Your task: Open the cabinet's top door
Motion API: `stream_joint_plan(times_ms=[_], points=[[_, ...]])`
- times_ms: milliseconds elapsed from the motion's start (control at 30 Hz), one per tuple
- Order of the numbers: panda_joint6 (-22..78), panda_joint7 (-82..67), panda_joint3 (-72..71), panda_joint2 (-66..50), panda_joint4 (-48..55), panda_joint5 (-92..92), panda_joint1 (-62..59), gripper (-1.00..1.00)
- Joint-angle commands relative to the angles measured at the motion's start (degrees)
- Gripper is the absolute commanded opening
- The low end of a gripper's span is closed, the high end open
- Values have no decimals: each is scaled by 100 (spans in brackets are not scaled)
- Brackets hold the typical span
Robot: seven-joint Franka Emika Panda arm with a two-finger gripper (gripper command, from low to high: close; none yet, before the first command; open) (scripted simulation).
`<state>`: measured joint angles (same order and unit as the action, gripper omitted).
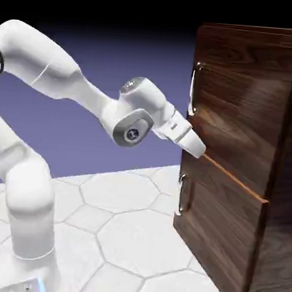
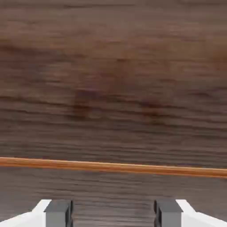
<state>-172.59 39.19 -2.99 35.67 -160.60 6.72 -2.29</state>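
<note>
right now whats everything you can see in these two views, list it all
cabinet: one, dark walnut-grain wood, right side of the exterior view, standing on the table
top door: one, dark wood grain, upper panel of the cabinet; it fills most of the hand view
top door handle: one, silver vertical bar, at the top door's left edge
lower door: one, dark wood grain, below an orange-brown seam
lower door handle: one, silver, at the lower door's left edge
table: one, white with hexagon lines, under everything
backdrop: blue-violet, behind the arm
arm: one, white, rising from the lower left
tool: one, white with grey fingertips, open, close to the cabinet front just above the seam
</note>
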Motion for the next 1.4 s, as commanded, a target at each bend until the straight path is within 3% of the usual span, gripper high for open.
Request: stream_joint_plan(times_ms=[0,1367], points=[[53,-121,-111,112,15,250,-110,0],[2209,-5082,-4654,4691,627,10468,-4631,0]])
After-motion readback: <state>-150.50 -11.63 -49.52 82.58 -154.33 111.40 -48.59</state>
